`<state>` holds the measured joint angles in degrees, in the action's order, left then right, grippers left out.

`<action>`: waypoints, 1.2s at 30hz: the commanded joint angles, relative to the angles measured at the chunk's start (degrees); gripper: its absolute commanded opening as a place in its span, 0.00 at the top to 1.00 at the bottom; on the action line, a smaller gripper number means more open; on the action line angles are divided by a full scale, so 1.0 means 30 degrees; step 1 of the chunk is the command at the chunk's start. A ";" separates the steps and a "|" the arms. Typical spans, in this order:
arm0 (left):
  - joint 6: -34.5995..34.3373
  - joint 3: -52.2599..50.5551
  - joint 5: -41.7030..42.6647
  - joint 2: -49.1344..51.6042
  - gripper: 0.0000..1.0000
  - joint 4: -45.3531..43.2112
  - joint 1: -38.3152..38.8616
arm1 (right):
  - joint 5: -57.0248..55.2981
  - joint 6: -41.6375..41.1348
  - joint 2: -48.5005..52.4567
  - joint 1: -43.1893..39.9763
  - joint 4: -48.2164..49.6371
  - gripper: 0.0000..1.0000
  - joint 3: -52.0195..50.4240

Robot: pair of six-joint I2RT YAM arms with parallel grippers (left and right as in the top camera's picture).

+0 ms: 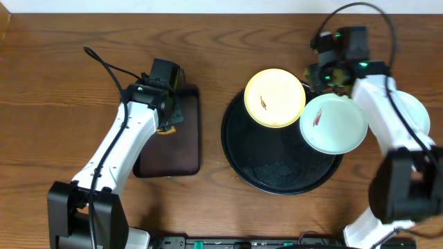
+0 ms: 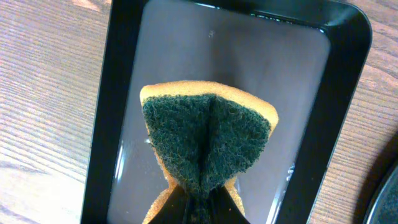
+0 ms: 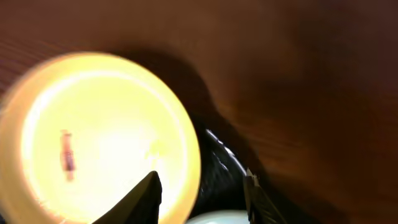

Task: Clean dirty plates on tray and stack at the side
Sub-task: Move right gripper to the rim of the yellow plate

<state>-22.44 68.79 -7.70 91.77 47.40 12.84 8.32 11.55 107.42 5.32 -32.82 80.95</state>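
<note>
Wooden table: three plates, two trays; left pincer pinches one sponge, right pincer spread.

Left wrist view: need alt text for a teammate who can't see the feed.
The left claw pinches a yellow sponge, its dark green scouring face folded toward the camera, in front of a small rectangular black tray. The tray sits on a wooden table; the rim of the round black tray shows at the lower right.

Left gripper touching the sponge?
Touching. Left wrist view: the fingers of the left gripper pinch the sponge, creasing it down the middle.
</note>
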 commanded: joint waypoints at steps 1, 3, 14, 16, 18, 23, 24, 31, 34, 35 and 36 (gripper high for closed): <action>0.0117 -0.0117 -0.0284 0.0044 0.92 0.0044 -0.0095 | -0.0772 0.0459 0.1581 0.0444 0.0576 0.59 0.0109; 0.0117 -0.0117 -0.0284 0.0044 0.92 0.0044 -0.0095 | -0.0772 0.0459 0.2288 0.0495 0.0903 0.60 0.0109; 0.0117 -0.0117 -0.0284 0.0044 0.92 0.0044 -0.0095 | -0.0430 -0.0721 0.2907 0.0554 0.1013 0.99 0.0117; 0.0117 -0.0117 -0.0284 0.0044 0.92 0.0051 -0.0095 | 0.0219 -0.1246 0.2521 0.0568 0.0765 0.99 0.0124; 0.0124 -0.0117 -0.0291 0.0044 0.92 0.0051 -0.0095 | 0.1005 -0.2331 0.1836 0.0561 0.0226 0.99 0.0124; 0.0117 -0.0117 -0.0291 0.0044 0.92 0.0058 -0.0095 | 0.2856 -0.4976 -0.0160 0.0576 -0.2718 0.99 0.0124; 0.0117 -0.0117 -0.0284 0.0044 0.91 0.0058 -0.0095 | 0.2892 -0.5253 -0.0503 0.0612 -0.3636 0.99 0.0124; 0.0117 -0.0117 -0.0284 0.0044 0.92 0.0051 -0.0095 | 0.0787 -0.7606 -0.0911 0.1290 -0.7708 0.99 -0.0721; 0.0138 -0.0117 -0.0175 0.0044 0.92 0.0058 -0.0095 | -0.0408 -0.8378 -0.0911 0.1814 -0.8036 0.99 -0.0911; 0.0138 -0.0117 -0.0066 0.0044 0.92 0.0051 -0.0095 | -0.0838 -0.8721 -0.0918 0.1974 -0.8160 0.99 -0.0911; 0.0204 -0.0117 0.0058 0.0044 0.92 0.0051 -0.0080 | -0.1217 -0.9005 -0.0918 0.2135 -0.8255 0.99 -0.0911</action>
<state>-22.44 68.79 -7.68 91.77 47.48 12.84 9.23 -10.79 104.60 9.87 -57.17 78.54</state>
